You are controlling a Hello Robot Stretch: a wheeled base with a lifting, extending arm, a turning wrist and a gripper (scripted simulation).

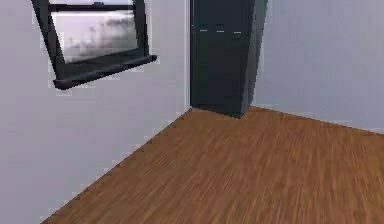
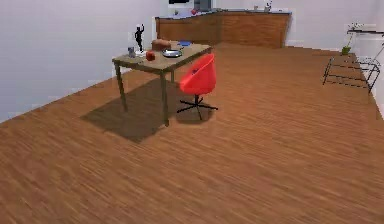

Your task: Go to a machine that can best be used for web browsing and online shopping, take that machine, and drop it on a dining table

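A: Wooden floor (image 1: 250, 170) underfoot, dark cabinet (image 1: 225, 55) at twelve o'clock. We're in the search step!
B: Where's the laptop, how's the gripper set? Cannot tell either. Arm side view: dining table (image 2: 145, 65) at ten o'clock. Next: turn, hunt.

A window (image 1: 97, 35) hangs near a dark cabinet (image 1: 224, 55).

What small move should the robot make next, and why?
Probably turn toward the arm side: ahead is a wall corner with a window and a dark cabinet, while a wooden table bearing small things stands out to that side, worth checking.
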